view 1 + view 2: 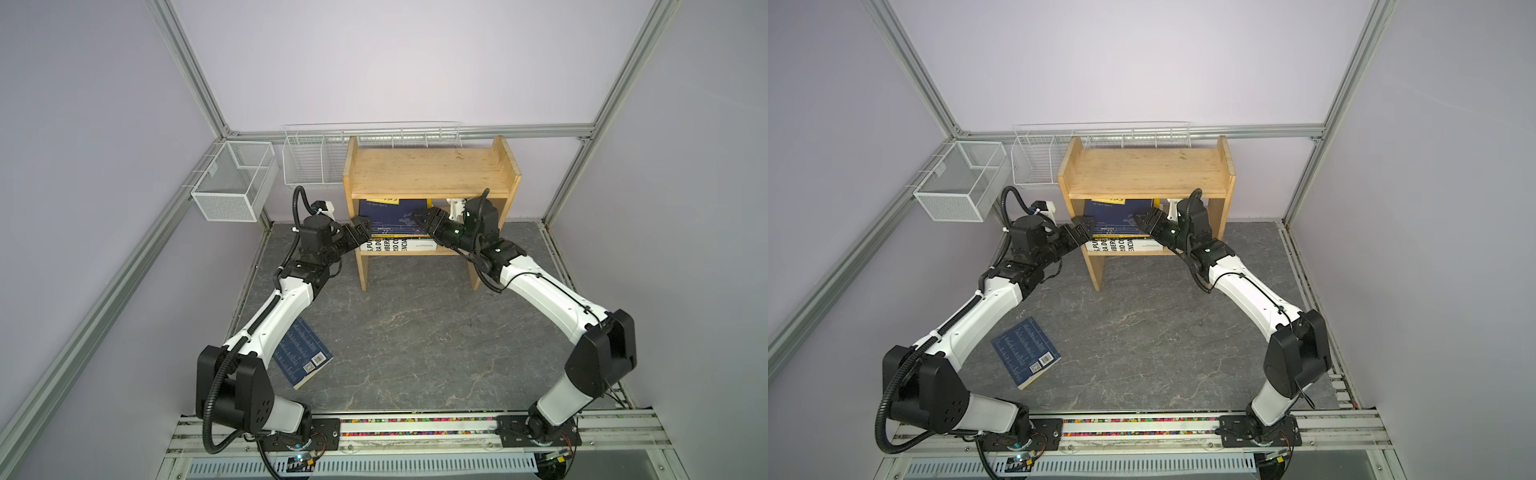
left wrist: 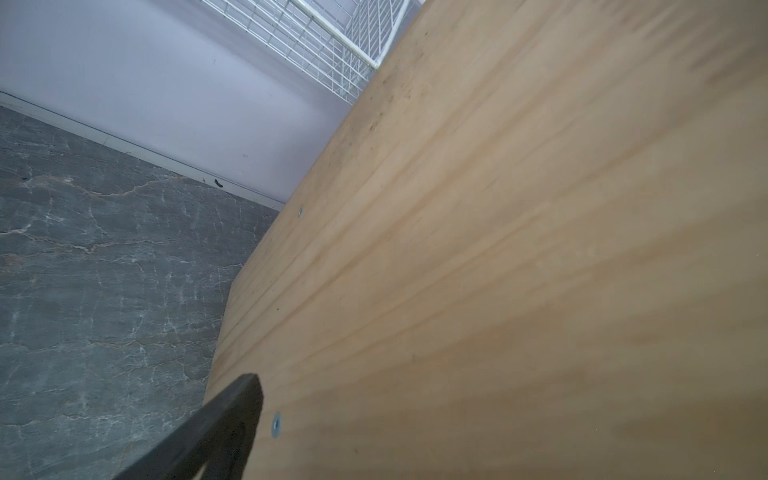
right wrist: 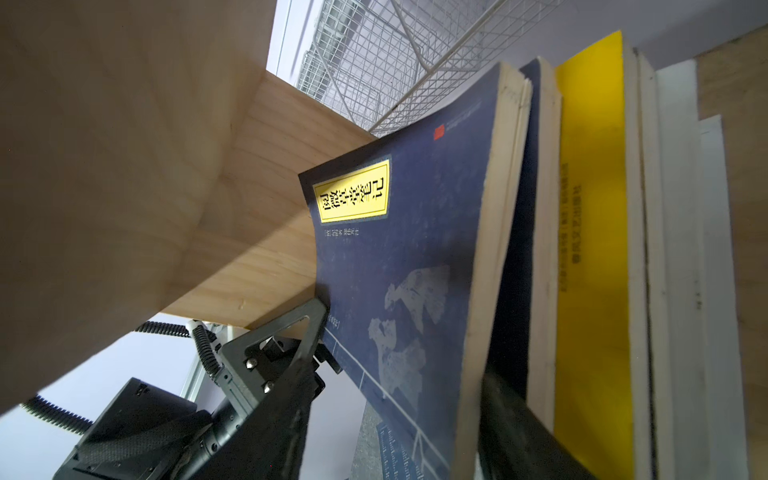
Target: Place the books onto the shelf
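Note:
The pine shelf holds a flat pile of books on its lower tier, a thick white one lowest and a yellow one above it. The top navy book with a yellow label is tilted up. My right gripper is open around its edge; one finger sits under it, the other stands apart from the cover. My left gripper is open at the shelf's left panel, one finger outside it. Another navy book lies on the floor.
White wire baskets hang on the back and left walls beside the shelf. Aluminium frame posts stand at the corners. The left arm's forearm passes over part of the floor book. The grey stone floor spreads in front of the shelf.

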You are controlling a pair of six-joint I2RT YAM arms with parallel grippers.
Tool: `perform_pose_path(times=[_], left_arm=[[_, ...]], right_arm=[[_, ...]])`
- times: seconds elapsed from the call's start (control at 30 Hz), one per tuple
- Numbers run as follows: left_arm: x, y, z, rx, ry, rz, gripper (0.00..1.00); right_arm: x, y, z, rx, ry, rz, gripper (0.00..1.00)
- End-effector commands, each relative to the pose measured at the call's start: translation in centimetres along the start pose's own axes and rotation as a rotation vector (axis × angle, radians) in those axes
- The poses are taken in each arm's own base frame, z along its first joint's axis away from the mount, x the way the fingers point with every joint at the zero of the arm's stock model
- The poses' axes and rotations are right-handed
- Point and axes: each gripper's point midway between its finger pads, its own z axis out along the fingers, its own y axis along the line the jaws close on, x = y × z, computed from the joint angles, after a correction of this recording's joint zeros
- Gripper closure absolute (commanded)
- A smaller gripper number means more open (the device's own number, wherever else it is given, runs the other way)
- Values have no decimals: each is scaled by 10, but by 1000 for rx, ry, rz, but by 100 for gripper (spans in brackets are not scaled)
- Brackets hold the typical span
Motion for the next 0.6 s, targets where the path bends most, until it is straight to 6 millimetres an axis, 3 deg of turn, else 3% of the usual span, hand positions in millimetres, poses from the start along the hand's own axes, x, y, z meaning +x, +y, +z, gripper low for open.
perform_pose_path(times=[0.0,0.33,0.47,0.57], left_arm=[[3,9,8,-36,18,-15,0],[6,8,12,-26,22,-24,1],[7,7,13,-22,24,-25,1],[8,5,14,-11,24,-29,1]], right_arm=[[-76,41,-45,-29,-348,-354,35],[-91,3,-56,14,-498,53,31],[-98,5,-65,11,-559,106,30],[-100,6,-60,28,-544,93,29]])
